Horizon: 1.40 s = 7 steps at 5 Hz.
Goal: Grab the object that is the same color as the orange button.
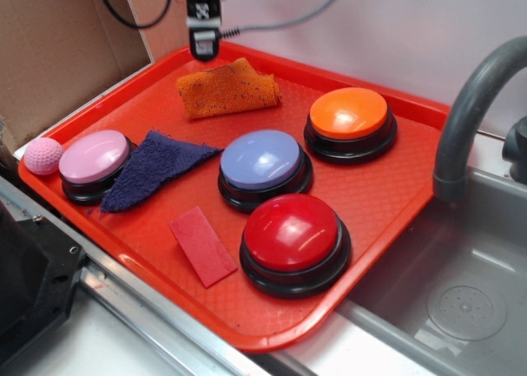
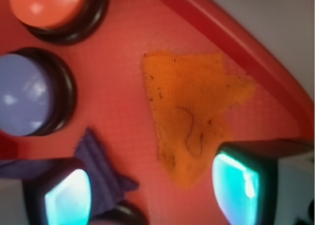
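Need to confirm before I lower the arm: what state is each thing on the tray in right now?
Gripper: open, above the tray, holding nothing.
Folded orange terry cloth rag: lying flat, not gripped.
Orange dome button on black base: clear, nothing on it.
Dark blue cloth: lying crumpled, one edge against the pink dome button.
Flat red rectangle: lying flat.
Red plastic tray: level.

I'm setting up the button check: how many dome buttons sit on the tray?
4: the orange button at the back right, the red button at the front, the lavender-blue button in the middle, the pink button at the left. None seems hidden.
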Motion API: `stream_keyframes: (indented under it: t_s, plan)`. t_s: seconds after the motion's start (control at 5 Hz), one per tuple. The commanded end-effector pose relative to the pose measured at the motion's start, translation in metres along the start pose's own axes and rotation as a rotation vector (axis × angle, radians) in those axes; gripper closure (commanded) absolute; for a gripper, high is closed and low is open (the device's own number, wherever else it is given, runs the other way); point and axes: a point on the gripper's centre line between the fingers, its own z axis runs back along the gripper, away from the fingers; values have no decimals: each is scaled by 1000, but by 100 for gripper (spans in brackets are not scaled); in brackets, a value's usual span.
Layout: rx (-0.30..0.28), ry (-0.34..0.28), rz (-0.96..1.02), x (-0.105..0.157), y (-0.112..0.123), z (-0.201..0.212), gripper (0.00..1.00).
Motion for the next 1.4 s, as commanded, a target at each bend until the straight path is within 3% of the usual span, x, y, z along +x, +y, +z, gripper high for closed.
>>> stream_keyframes:
  t_s: [0.0,0.2,0.4,0.6,0.8,1.2]
  plan:
    - [54,86,-7,10,35,-44,0]
    - [26,128,7,11,39,-58,0]
    - [-20,167,25,12,39,-74,100]
    - [-7,164,27,12,37,-70,100]
    - [4,82,129,4,25,-45,100]
    - [-1,-115,495,-37,-30,43,100]
